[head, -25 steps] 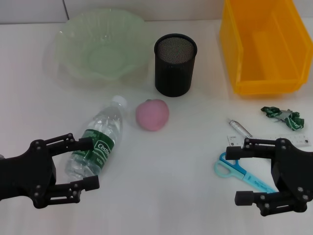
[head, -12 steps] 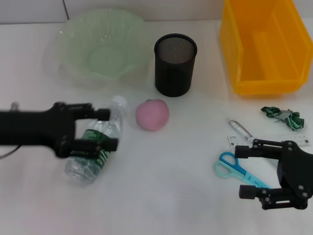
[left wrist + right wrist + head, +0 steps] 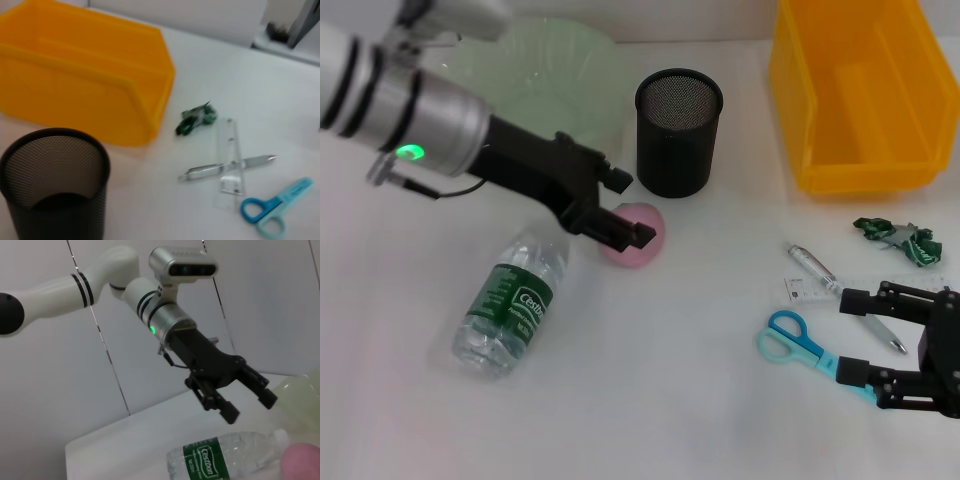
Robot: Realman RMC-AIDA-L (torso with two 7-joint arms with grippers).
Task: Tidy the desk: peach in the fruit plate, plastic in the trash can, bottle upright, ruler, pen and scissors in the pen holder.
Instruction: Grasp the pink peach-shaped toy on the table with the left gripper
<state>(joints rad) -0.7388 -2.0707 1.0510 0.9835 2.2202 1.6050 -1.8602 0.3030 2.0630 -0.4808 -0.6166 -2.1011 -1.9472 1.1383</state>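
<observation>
Reach in progress: the left gripper (image 3: 625, 208), which a second ago hung low at the desk's near left corner beside the bottle (image 3: 510, 300), has swung up and across and now hangs at the peach (image 3: 638, 232), fingers spread apart and holding nothing, one finger crossing in front of the fruit. The peach sits mid-desk, just in front of the pen holder (image 3: 678, 130), with the fruit plate (image 3: 535, 55) toward the far left corner, partly hidden behind the arm. The shift suggests the peach is being taken first; the bottle lies on its side near the left edge, untouched.

The right gripper (image 3: 880, 335) has drawn back toward the near right corner, its fingers apart and empty, just beside the scissors (image 3: 798, 343). Pen (image 3: 840, 290) and ruler (image 3: 231, 161) lie crossed next to the scissors, and the plastic (image 3: 894, 238) rests near the right edge, in front of the trash can (image 3: 855, 90). None of the desk's items has yet reached its place, so the tidy appears to be at its opening step, with a grasp on the peach likely next.
</observation>
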